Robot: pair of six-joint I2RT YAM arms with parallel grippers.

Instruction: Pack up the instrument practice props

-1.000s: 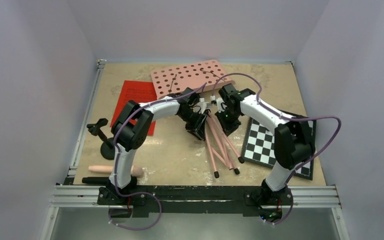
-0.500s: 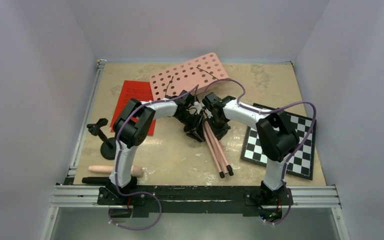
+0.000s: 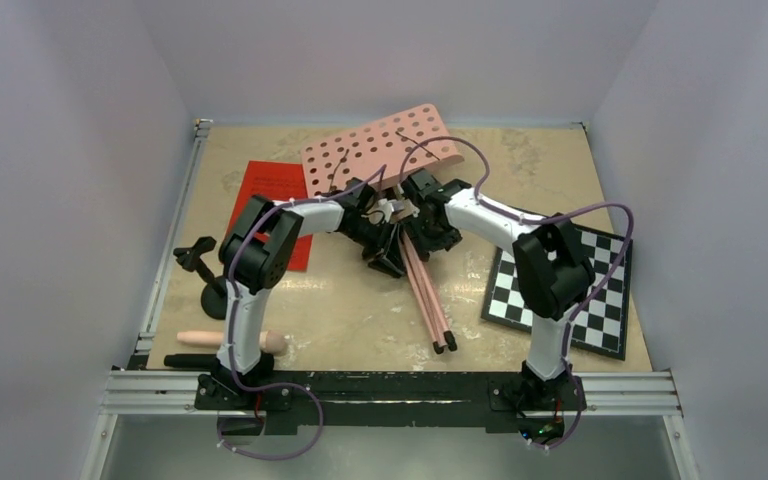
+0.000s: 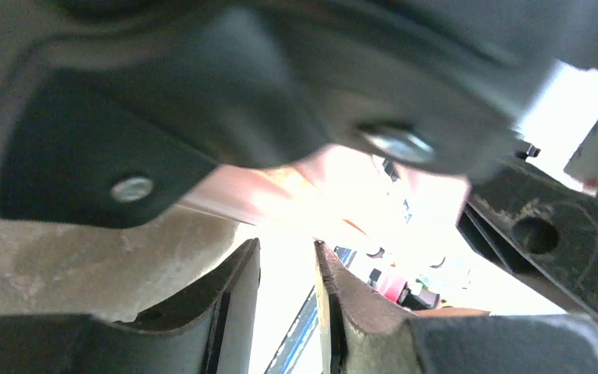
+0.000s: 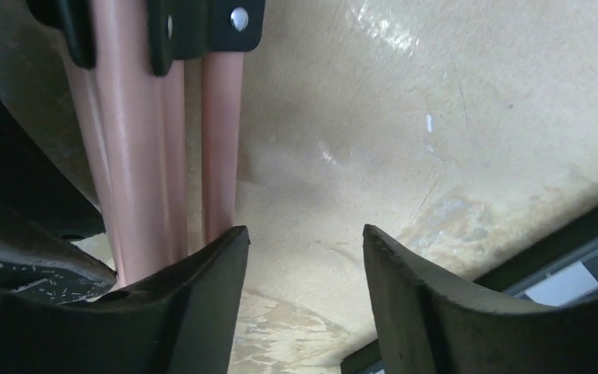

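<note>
Packing up the practice props, I think I am on the music stand step. Far to the left of my left fingers (image 3: pixel 388 258) lie the red pages (image 3: pixel 270 190). The pink rod (image 3: pixel 230 340) lies left of them too, but closer to me.

My left fingers show only a thin gap with bright light in it. Something pink sits just past their tips. I cannot tell if they are pinching anything.

The pink music stand (image 3: pixel 380 150) lies on the table (image 3: pixel 360 320) between my two sets of fingers. Its board with holes sits just past both of them, tipped up. Its legs (image 5: pixel 132 117) are bunched into one bundle.

My right fingers (image 3: pixel 422 238) are partly open and hold nothing. The legs run just beside the left one. The checkerboard (image 3: pixel 550 290) lies to the right of these fingers, and it is not mine to pack.

Next I think I need a firm hold on the folded stand. I must keep the legs together when I lift. I see no box to put it in.
</note>
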